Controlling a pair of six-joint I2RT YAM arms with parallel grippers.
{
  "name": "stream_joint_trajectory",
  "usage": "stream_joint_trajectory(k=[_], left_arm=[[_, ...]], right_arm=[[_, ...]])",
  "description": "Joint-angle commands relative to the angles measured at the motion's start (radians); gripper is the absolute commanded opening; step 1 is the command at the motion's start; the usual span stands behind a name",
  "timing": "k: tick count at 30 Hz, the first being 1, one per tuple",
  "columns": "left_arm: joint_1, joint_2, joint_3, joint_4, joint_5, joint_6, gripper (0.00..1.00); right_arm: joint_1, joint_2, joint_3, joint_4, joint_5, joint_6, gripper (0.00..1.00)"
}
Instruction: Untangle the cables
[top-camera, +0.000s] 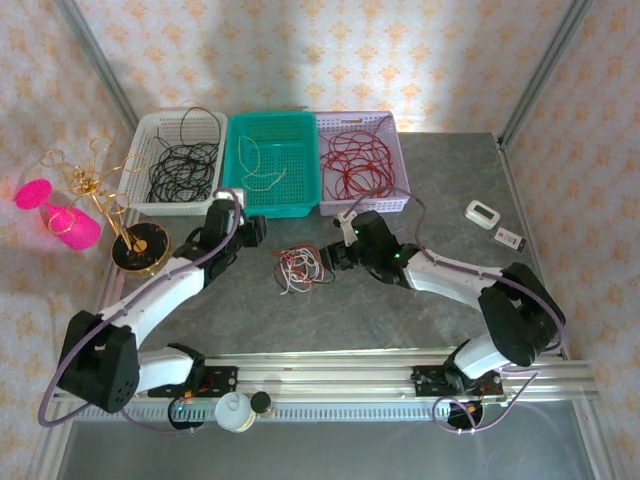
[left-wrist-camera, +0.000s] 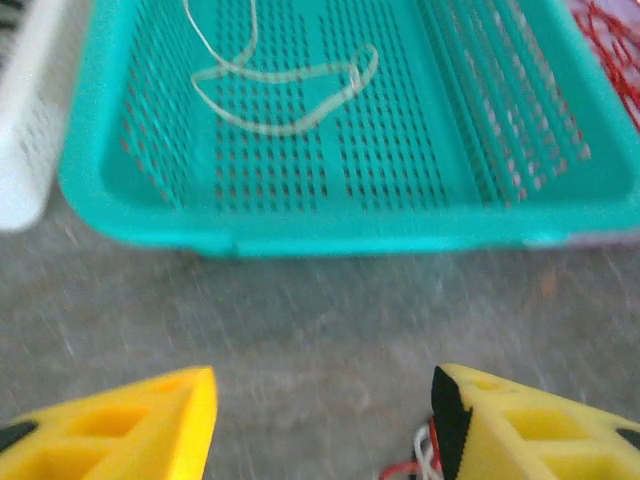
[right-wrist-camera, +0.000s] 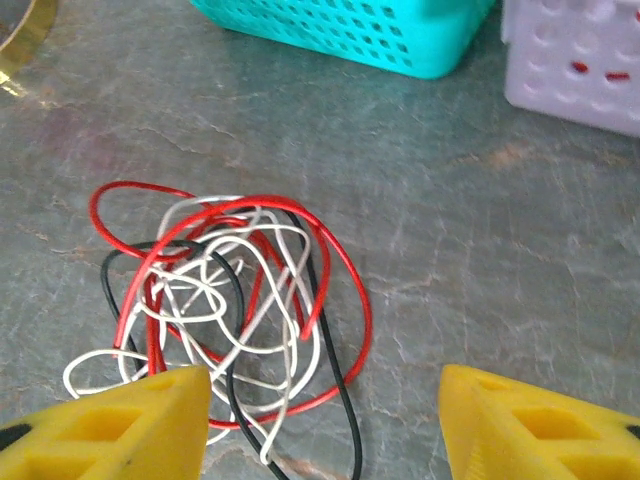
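Note:
A tangled bundle of red, black and white cables (top-camera: 303, 266) lies on the grey table between the two arms; up close the cables (right-wrist-camera: 225, 305) loop over one another. My right gripper (right-wrist-camera: 325, 420) is open well above the table, its left finger over the bundle's edge, holding nothing. My left gripper (left-wrist-camera: 325, 420) is open too, facing the teal basket (left-wrist-camera: 330, 240), with a bit of red and white cable (left-wrist-camera: 425, 462) beside its right finger. From above, the left gripper (top-camera: 252, 232) sits left of the bundle and the right gripper (top-camera: 340, 255) right of it.
Three baskets stand in a row at the back: a white one (top-camera: 150, 205) with black wires, the teal basket (top-camera: 240, 205) with a white wire, and a lilac one (top-camera: 395, 202) with red wires. A gold wire stand (top-camera: 135, 245) is at left, small white devices (top-camera: 483, 213) at right.

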Motion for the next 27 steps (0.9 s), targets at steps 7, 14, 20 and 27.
stream_joint_trajectory(k=[7,14,20,27], left_arm=[[-0.005,-0.006,-0.102,-0.011,0.135,-0.039,0.62],[-0.046,0.077,-0.089,-0.063,0.076,-0.073,0.63],[-0.071,0.121,-0.087,-0.063,0.08,-0.064,0.62],[-0.081,0.232,-0.079,0.151,0.065,-0.061,0.65]], right_arm=[[0.005,0.052,0.054,-0.017,-0.047,-0.055,0.62],[0.005,0.042,0.048,0.004,-0.038,-0.052,0.63],[0.005,0.04,0.033,0.018,-0.039,-0.05,0.63],[0.005,0.05,0.037,0.024,-0.055,-0.047,0.63]])
